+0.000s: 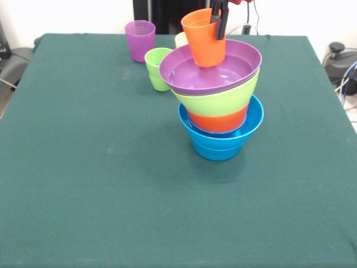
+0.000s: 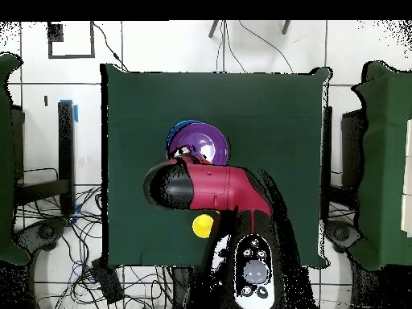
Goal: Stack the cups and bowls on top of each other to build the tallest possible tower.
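Observation:
The tower (image 1: 218, 106) stands mid-table: a large light blue bowl (image 1: 223, 142) at the bottom, then a small orange bowl (image 1: 217, 120), a large lime green bowl (image 1: 215, 101) and a large purple bowl (image 1: 195, 75) on top, leaning a little. My gripper (image 1: 218, 22) is shut on the rim of the orange cup (image 1: 203, 39), which is slightly tilted with its base down inside the purple bowl. The purple cup (image 1: 140, 39), the green cup (image 1: 157, 68) and the yellow cup (image 1: 181, 39), half hidden behind the tower, stand behind it. The other small bowls do not show.
In the overhead view my red arm (image 2: 221, 189) covers a small part of the tower; only part of the purple bowl, the rim of the light blue bowl and the yellow cup (image 2: 203, 226) show. The green table (image 1: 83, 184) has wide room in front and to the left.

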